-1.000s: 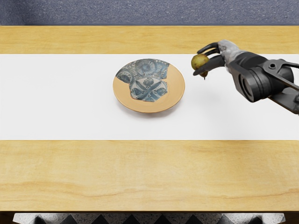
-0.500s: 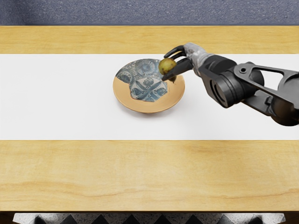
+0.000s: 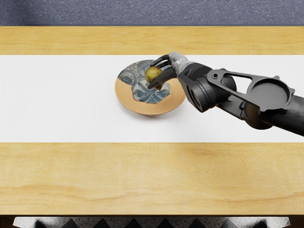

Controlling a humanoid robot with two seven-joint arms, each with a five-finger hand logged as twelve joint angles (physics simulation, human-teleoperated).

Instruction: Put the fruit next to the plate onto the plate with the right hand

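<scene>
The step in hand is the carry-over to the plate, near its end: the right hand (image 3: 167, 66), its arm reaching in from the right edge, has its fingers (image 3: 161, 60) curled round the fruit (image 3: 153, 73) and grips it over the plate (image 3: 142, 108). The fruit, small and yellow-green with a dark stem end pointing down, shows against the plate's blue-grey patterned middle, a little toward the far side. From this slanted view I cannot tell whether it hangs just above the surface or already touches it; a gap looks more likely, since the fingers wrap under it. The plate sits on a white strip (image 3: 61, 99) running across the wooden counter (image 3: 142, 175), and nothing lies in the plate on its own yet, so the task is not finished. By my reading, the next move calls for a short lowering until the fruit meets the plate, then a gentle opening of the fingers and a lift clear. The fruit is rounded and may roll when let go, so a release near the plate's middle, away from the orange rim, seems safest. The left arm is out of view.
</scene>
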